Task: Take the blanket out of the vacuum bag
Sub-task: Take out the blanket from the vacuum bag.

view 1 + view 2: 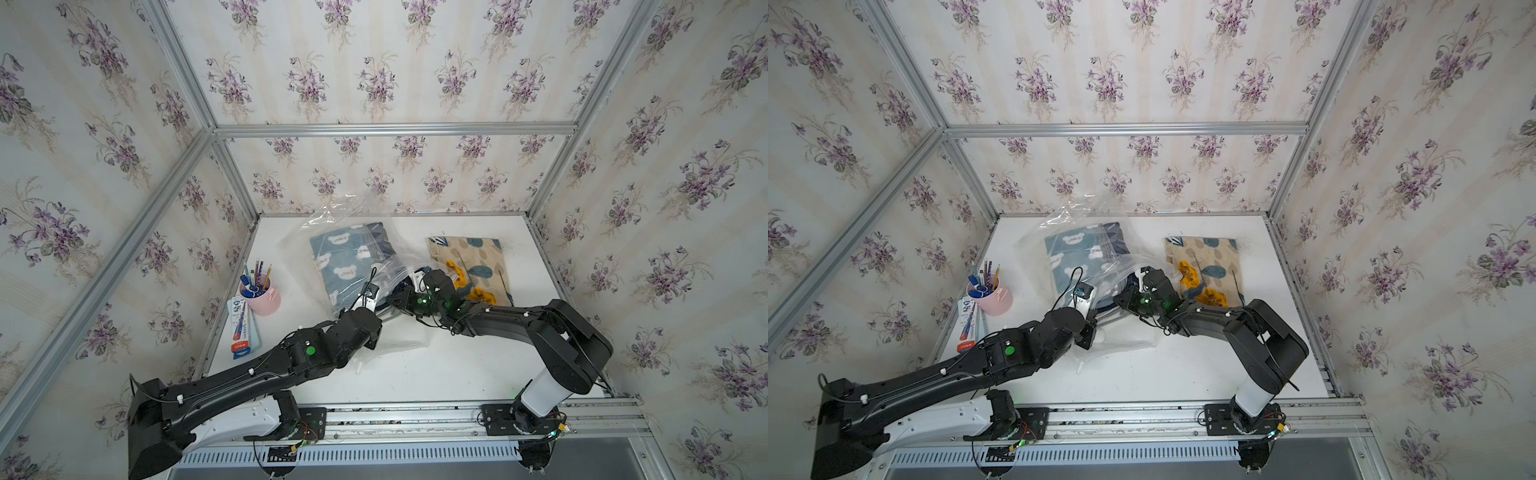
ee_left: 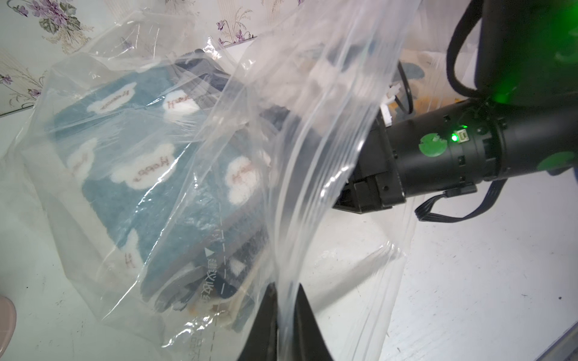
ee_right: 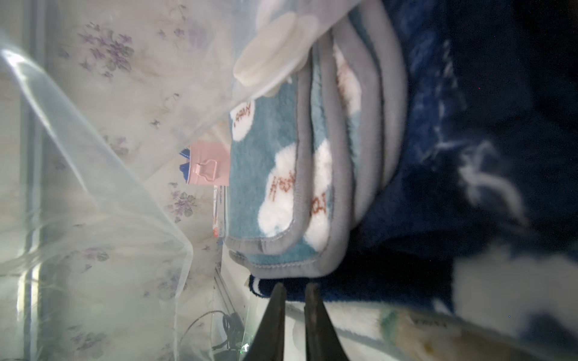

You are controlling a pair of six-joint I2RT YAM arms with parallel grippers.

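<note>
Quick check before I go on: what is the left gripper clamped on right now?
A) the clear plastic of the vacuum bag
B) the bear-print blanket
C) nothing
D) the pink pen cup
A: in the left wrist view the clear film of the vacuum bag runs down between the shut jaws of the left gripper, while the bear-print blanket lies further inside the bag.

Bright even light, glare on vacuum bag (image 2: pixel 316 131), right wrist view blurry
</note>
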